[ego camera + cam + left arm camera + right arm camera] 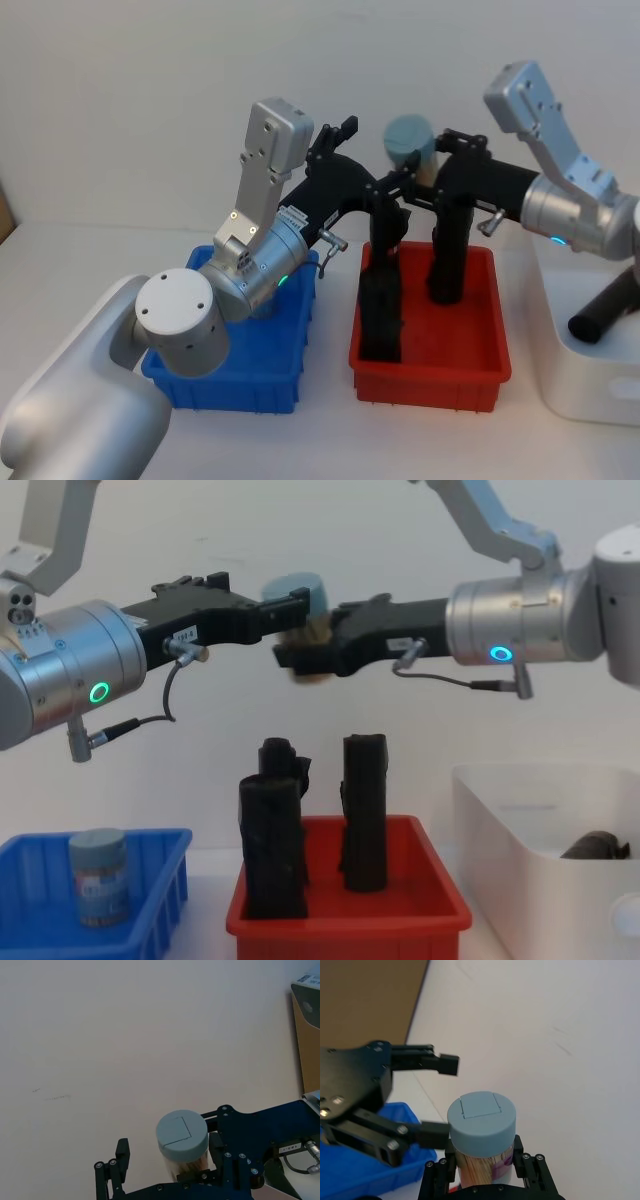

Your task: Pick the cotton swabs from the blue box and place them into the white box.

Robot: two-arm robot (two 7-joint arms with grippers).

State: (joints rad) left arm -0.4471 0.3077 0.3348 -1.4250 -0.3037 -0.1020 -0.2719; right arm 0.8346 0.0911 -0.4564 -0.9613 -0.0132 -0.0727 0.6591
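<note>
- The right tool [300, 658] hangs high above the red bin [428, 362], clamped on a tub of cotton swabs [408, 140]; in its wrist view the fingers [522, 1152] press the tub's clear sides just under the grey-blue lid, with the beige sticks showing between them.
- The left tool [290, 605] meets it from the other side, spread wide around the same tub: one fingertip sits just beside the lid, the other stands off with a gap, as the right wrist view shows. I can't tell whether that near fingertip actually touches.
- In the head view the held tub is at about 12 o'clock from the red bin, up in the air and over neither the blue box nor the white one.
- Below, three tall black rolls [362, 812] stand upright in the red bin at the middle of the counter [330, 415].
- At 9 o'clock from the red bin sits the blue box [150, 880], with a second tub of swabs [98, 876] standing upright inside it.
- At 3 o'clock is the white box [520, 810], with a dark roll [596, 847] lying inside it.
</note>
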